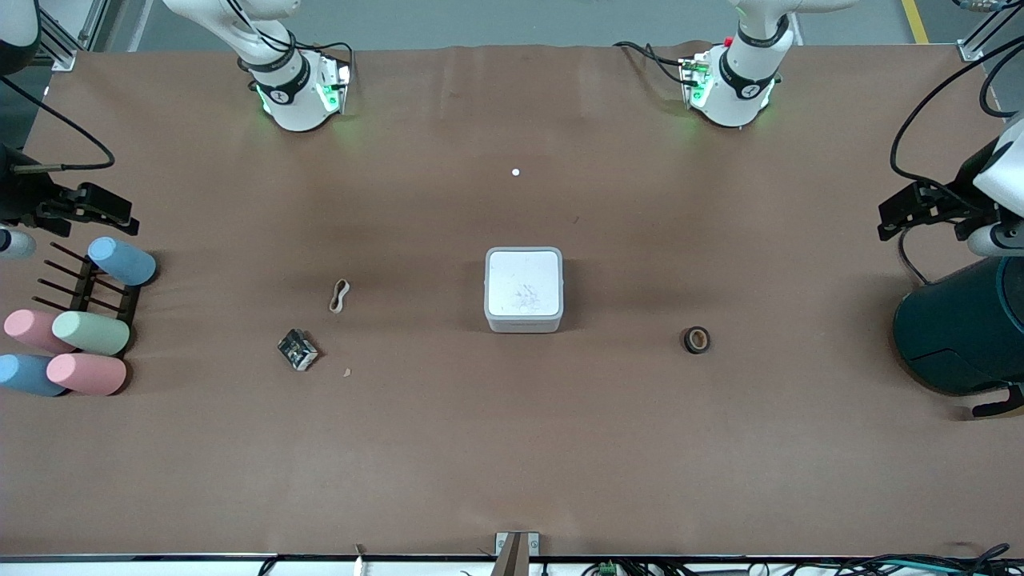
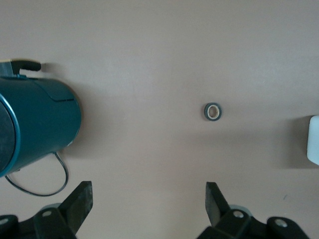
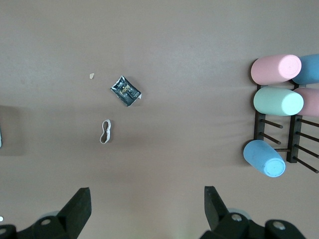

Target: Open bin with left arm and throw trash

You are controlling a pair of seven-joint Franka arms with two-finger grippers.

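The bin (image 1: 523, 288), a small white square box with its lid shut, sits mid-table; its edge shows in the left wrist view (image 2: 314, 140). The dark tape roll (image 1: 696, 340) (image 2: 213, 111) lies beside it toward the left arm's end. The tan rubber band (image 1: 340, 295) (image 3: 105, 131) and the black-and-white wrapper (image 1: 298, 350) (image 3: 125, 90) lie toward the right arm's end. My left gripper (image 1: 888, 218) (image 2: 148, 199) is open and empty, up over the table by the teal cylinder. My right gripper (image 1: 120, 214) (image 3: 148, 201) is open and empty, over the cup rack's end.
A big dark teal cylinder (image 1: 960, 328) (image 2: 35, 124) with a cable stands at the left arm's end. Pastel cups lie on a dark rack (image 1: 88, 296) (image 3: 276, 134) at the right arm's end. A small tan crumb (image 1: 346, 372) lies near the wrapper.
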